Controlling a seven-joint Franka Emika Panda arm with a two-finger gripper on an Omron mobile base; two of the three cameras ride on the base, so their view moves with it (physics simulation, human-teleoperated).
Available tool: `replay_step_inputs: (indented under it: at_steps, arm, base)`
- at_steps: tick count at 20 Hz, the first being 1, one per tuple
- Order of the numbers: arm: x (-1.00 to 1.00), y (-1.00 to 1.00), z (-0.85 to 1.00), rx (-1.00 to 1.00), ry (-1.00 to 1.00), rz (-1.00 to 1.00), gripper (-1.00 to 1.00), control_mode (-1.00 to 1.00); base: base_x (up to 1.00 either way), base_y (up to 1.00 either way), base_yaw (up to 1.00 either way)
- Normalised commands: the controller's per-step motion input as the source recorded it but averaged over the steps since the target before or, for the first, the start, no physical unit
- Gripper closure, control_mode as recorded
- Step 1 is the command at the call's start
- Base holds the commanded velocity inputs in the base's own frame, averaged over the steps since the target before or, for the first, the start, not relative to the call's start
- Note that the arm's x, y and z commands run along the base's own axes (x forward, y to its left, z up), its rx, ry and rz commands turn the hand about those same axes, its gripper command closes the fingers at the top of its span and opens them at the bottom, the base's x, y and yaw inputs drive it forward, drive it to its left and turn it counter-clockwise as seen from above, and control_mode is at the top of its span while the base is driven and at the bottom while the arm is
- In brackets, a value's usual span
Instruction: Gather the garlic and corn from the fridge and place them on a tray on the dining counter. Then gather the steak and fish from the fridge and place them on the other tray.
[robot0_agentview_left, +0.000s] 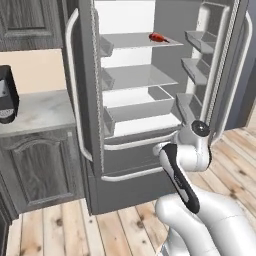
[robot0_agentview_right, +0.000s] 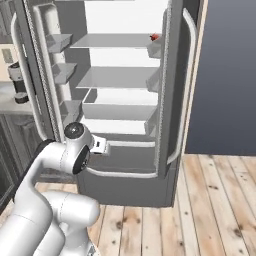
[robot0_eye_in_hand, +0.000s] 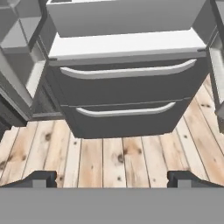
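Kitchen with plank floor (robot0_eye_in_hand: 109, 159). The gripper (robot0_eye_in_hand: 111, 178) hangs with jaws fully spread, holding nothing, in front of the fridge (robot0_agentview_left: 130, 190), facing its two drawers (robot0_eye_in_hand: 127, 98). Both fridge doors stand open. The steak (robot0_agentview_left: 158, 37) lies on the top shelf (robot0_agentview_left: 140, 41), near its right edge.

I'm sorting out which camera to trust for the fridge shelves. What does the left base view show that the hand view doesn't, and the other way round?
The left base view alone shows the steak, a small red piece on an upper shelf, the open door's bins and a dark appliance on the wall counter.

The hand view alone shows the gripper, open, low over the wooden floor before the drawers.

Both show the fridge, its doors open, and its two drawers with pale handles, both shut.
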Motion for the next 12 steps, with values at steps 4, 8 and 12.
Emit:
replay_step_inputs:
  at_steps: [4, 8, 12]
  arm:
    - [0.0, 0.0, 0.0, 0.0, 0.0, 0.0, -1.0, 1.0]
    - [0.0, 0.0, 0.0, 0.0, 0.0, 0.0, -1.0, 1.0]
    - [0.0, 0.0, 0.0, 0.0, 0.0, 0.0, -1.0, 1.0]
  base:
    - [0.52, -0.14, -0.1]
    - [0.64, -0.04, -0.06]
    - [0.71, -0.13, -0.07]
